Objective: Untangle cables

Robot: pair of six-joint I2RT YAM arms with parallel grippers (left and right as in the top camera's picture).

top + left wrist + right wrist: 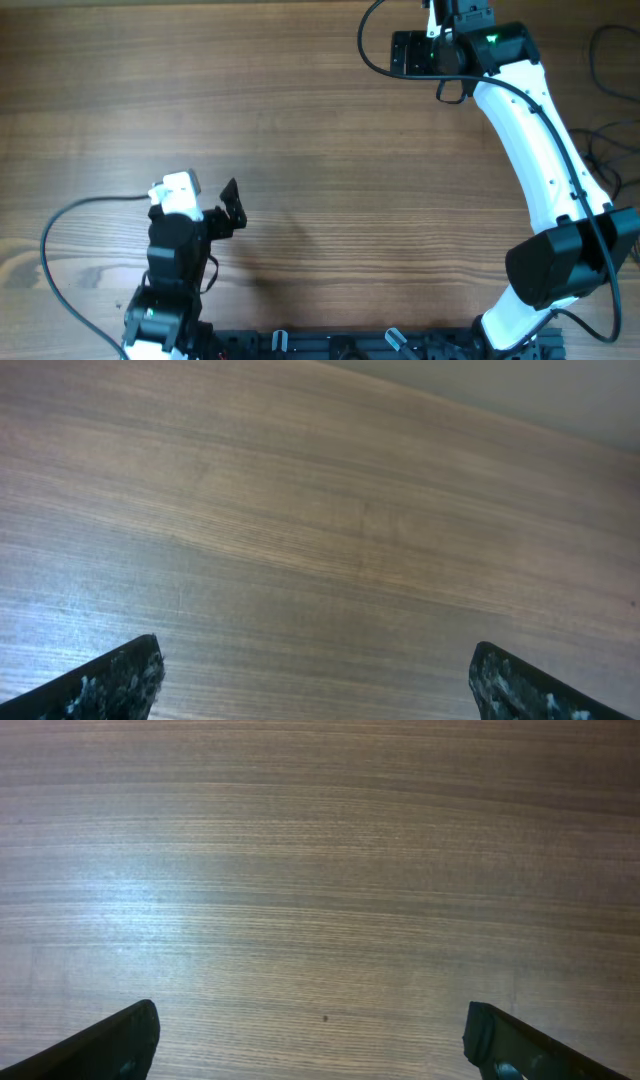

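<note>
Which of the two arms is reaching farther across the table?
The right arm, white and stretched toward the far side; the left arm sits folded near its base.

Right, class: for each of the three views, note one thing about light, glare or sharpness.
Overhead: even light, sharp, with a faint shadow on the table beside the left arm. Left wrist: soft throughout; the left tool shows as dark, blurred tips in the bottom corners. Right wrist: clear wood grain, a pale glare patch at left.

Right arm [535, 140]: cased in white, jointed in black, green light [492, 40] lit, upper right.
Left arm [172, 250]: black, topped by white block [176, 188], lower left.
Left gripper [315, 665]: black fingers [110, 685], flecked white.
</note>
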